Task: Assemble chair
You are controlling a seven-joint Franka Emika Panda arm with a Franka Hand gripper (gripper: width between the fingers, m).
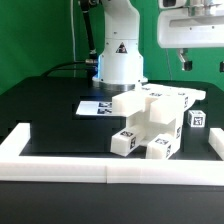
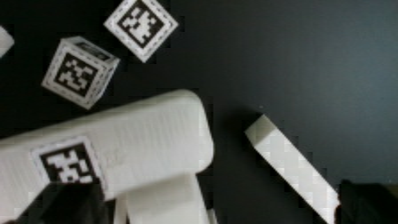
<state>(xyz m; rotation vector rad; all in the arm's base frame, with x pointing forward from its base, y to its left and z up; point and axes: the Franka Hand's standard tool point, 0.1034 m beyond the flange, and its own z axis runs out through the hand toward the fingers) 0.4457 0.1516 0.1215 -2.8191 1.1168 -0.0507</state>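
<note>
gripper (image 1: 186,63) hung high above table (image 1: 40,100), exterior view's right | fingers (image 2: 61,205) stood wide apart, held nothing | chair (image 1: 150,122) parts clustered near marker board (image 1: 97,105)

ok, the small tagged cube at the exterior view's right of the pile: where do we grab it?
Probably from above, pinching the cube across two opposite side faces. It sits flat with its top free, but close beside the pile, so use the pair of faces that the pile does not crowd.
</note>
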